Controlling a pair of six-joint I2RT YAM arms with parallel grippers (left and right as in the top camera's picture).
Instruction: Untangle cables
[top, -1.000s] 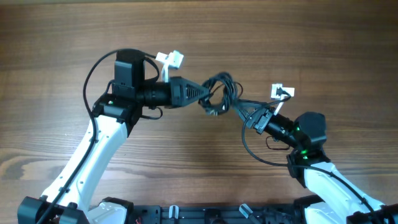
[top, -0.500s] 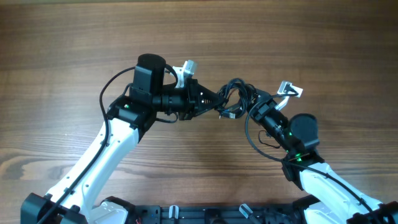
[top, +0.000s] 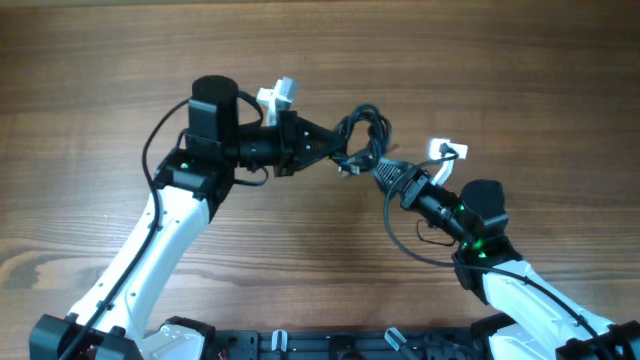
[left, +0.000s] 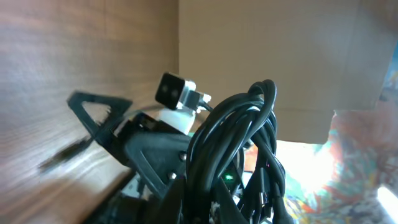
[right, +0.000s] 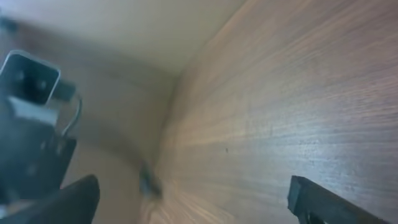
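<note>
The cables (top: 365, 135) are a bunch of thin black cords looped together, held high above the wooden table. My left gripper (top: 338, 152) reaches in from the left and is shut on the bunch. In the left wrist view the cables (left: 236, 137) rise as thick dark loops out of the jaws (left: 217, 205). My right gripper (top: 383, 170) points up-left, right under the bunch's lower right edge. In the right wrist view its fingers (right: 199, 199) are wide apart with only table between them. A small blurred dark plug (right: 148, 180) shows ahead.
Thicker black arm cables (top: 150, 140) (top: 400, 235) loop beside the left arm and the right arm. The right arm's black body (left: 149, 149) and white camera (left: 175, 90) fill the left wrist view behind the bunch.
The left gripper swung right with the bunch, then back left. The right gripper opened wider and now sits lower left, close beneath the bunch.
</note>
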